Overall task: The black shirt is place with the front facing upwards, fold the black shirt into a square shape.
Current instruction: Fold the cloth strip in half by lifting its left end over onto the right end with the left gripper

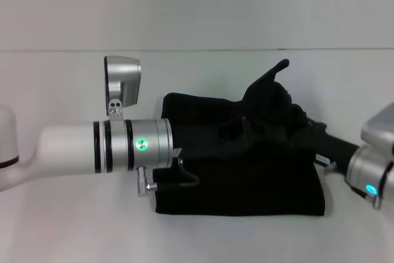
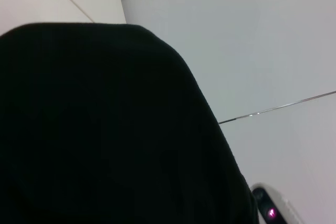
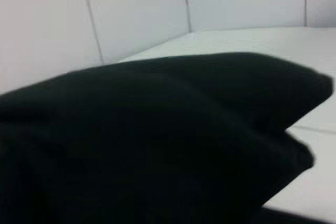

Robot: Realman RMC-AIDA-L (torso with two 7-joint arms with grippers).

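The shirt (image 1: 246, 177) lies on the white table (image 1: 74, 226) as a compact, near-square bundle, one flap raised at its far edge. Both arms reach over it, the left gripper (image 1: 231, 132) and right gripper (image 1: 289, 129) lost against the black cloth; I cannot tell their grip. This looks like a late fold; next, lay that flap flat.
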